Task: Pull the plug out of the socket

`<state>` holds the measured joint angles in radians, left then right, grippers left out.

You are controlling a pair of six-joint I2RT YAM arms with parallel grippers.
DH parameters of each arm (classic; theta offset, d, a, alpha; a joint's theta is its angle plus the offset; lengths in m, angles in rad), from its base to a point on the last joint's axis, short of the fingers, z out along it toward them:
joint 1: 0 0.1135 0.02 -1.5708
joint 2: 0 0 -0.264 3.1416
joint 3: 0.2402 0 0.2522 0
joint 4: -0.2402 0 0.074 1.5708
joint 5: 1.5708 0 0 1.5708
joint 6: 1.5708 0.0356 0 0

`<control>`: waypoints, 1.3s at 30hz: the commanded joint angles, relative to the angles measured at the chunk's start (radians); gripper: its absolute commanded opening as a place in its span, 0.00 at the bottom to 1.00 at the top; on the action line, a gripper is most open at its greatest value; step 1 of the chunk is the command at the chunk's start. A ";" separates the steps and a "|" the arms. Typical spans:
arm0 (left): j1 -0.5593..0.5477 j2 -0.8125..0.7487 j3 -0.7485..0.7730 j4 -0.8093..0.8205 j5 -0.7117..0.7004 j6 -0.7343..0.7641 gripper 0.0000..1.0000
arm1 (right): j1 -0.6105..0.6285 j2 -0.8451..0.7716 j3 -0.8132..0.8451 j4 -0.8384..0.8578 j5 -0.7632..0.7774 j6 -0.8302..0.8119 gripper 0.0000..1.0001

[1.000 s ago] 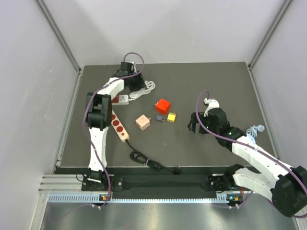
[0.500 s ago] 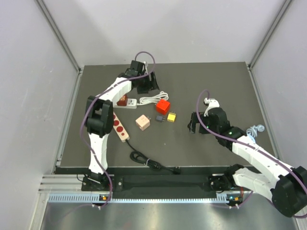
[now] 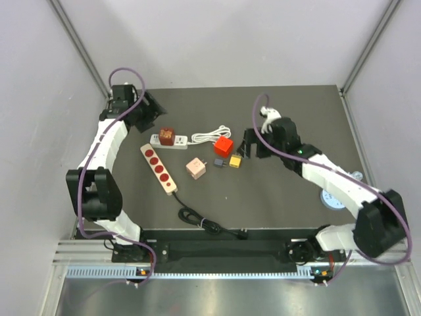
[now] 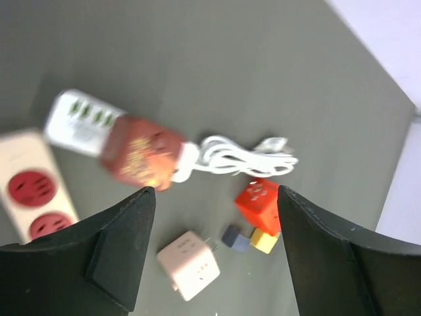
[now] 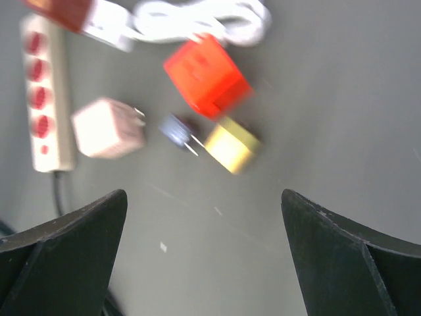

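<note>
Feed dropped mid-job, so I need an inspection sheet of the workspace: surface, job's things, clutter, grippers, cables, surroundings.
Surface: dark grey tabletop, no damage seen.
Job's things: dark red plug block seated on the short white socket strip; not yet pulled.
Clutter: long beige strip with red sockets; pink cube adapter; red cube adapter; small yellow cube; small blue-grey plug; pale round object partly hidden by the right arm.
Grippers: left gripper, jaws open, empty, apart from the plug; right gripper, jaws open, empty, near the cubes.
Cables: white coiled cord from the white strip; black cord from the beige strip; purple cable looped over each arm.
Surroundings: white walls, metal frame posts.
</note>
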<state>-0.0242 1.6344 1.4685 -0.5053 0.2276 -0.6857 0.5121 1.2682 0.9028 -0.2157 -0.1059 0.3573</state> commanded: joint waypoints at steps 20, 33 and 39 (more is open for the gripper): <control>0.055 -0.008 -0.056 -0.065 0.060 0.125 0.69 | 0.209 0.980 0.843 0.602 -0.351 0.086 0.95; 0.161 0.025 -0.171 0.098 0.007 0.088 0.32 | 0.223 1.076 0.872 0.604 -0.419 -0.059 0.92; 0.181 0.123 -0.122 0.140 0.053 0.058 0.13 | 0.250 1.162 0.987 0.556 -0.456 -0.136 0.92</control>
<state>0.1612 1.7149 1.3071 -0.4427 0.2356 -0.6079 0.7273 2.3970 1.8118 0.3313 -0.5224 0.3092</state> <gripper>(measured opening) 0.144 0.919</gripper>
